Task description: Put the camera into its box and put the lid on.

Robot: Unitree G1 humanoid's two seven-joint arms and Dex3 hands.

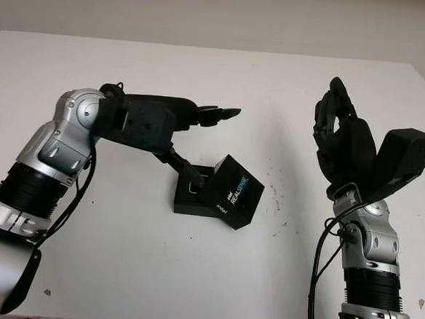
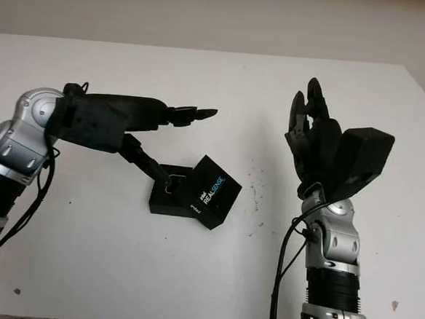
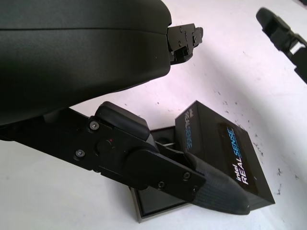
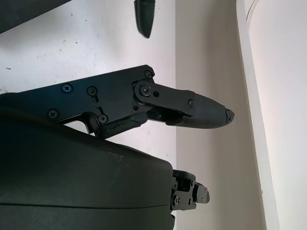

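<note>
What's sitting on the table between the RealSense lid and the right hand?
Nothing but bare white table with a few dark specks. In the left eye view, the lid leans tilted on the box, and the open right hand is raised well apart from it.

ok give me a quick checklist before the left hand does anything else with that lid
1. Box base flat on the white table: ok.
2. Lid seated on the base: not ok, it is tilted, propped on the base's right edge.
3. Camera inside the base: cannot tell, the left hand's lower finger and the lid cover most of the opening.
4. Left hand has a grip on the lid: not ok, one finger reaches down at the lid's near face, the others stretch out above it; nothing is grasped.
5. Right hand clear of the box: ok, raised off to the right, open.
</note>
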